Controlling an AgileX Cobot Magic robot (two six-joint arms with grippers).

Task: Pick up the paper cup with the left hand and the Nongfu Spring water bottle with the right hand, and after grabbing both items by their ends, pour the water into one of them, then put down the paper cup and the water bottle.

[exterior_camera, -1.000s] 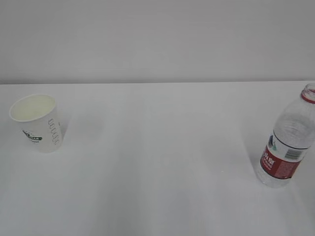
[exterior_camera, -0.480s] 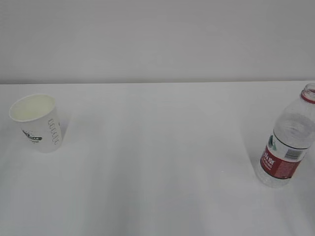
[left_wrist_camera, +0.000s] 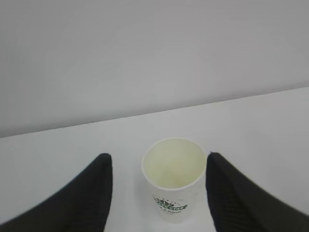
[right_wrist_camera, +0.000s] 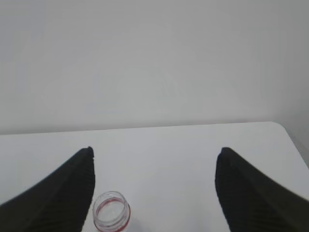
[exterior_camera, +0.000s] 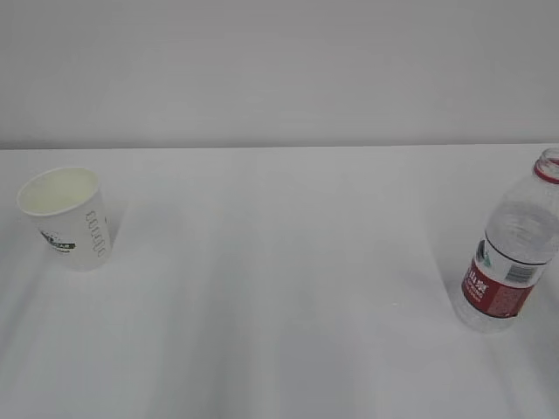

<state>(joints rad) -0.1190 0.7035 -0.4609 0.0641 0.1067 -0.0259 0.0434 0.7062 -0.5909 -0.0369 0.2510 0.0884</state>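
Note:
The paper cup (exterior_camera: 70, 223) stands upright at the table's left, white with a green logo and a cream inside. In the left wrist view the cup (left_wrist_camera: 174, 181) sits between the black fingers of my left gripper (left_wrist_camera: 159, 156), which is open; the cup is nearer the right finger, with a clear gap on the left. The Nongfu Spring water bottle (exterior_camera: 511, 257), uncapped with a red label, stands upright at the far right. Its open mouth (right_wrist_camera: 111, 211) shows below my open right gripper (right_wrist_camera: 156, 150), close to the left finger. Neither gripper appears in the exterior view. I cannot make out any water.
The white table (exterior_camera: 279, 288) runs back to a plain pale wall (exterior_camera: 279, 70). Its rounded far right corner (right_wrist_camera: 282, 128) shows in the right wrist view. Nothing else stands between cup and bottle.

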